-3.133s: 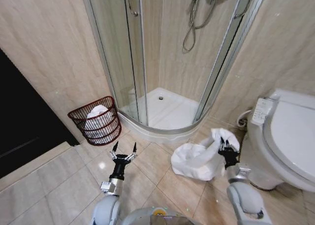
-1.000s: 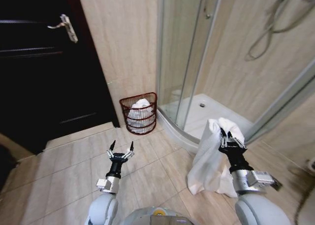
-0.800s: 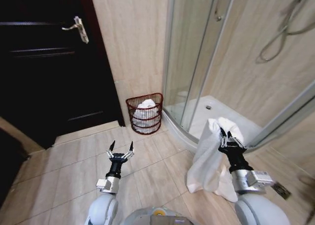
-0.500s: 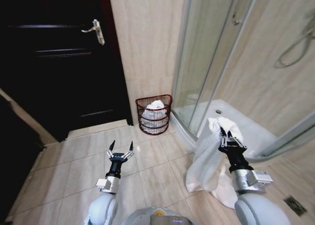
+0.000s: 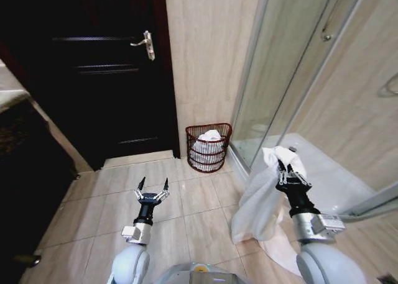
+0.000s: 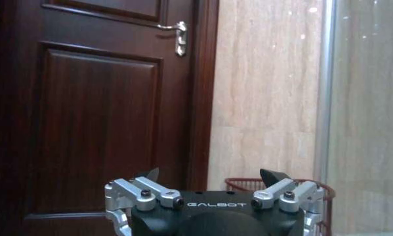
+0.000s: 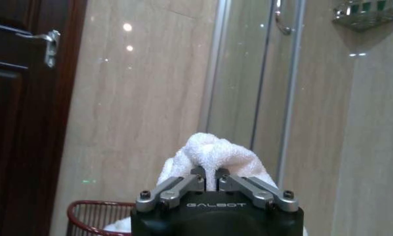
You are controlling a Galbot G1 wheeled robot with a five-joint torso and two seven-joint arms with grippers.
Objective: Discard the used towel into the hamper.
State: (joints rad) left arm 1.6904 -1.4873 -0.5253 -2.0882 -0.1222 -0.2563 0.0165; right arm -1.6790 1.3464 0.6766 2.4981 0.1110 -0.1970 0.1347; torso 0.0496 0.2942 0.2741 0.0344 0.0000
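Centrally in the head view, the hamper (image 5: pixel 208 147) stands on the floor against the beige wall, between the dark door (image 5: pixel 93 73) at upper left and the glass shower enclosure (image 5: pixel 292 66) at right; white cloth already lies inside it. The used towel (image 5: pixel 261 200) hangs at lower right, clenched at its top by the right gripper (image 5: pixel 291 179). The right wrist view shows both fingers pinching the towel's fold (image 7: pixel 213 157). The left gripper (image 5: pixel 152 194), lower centre, is spread and holds nothing.
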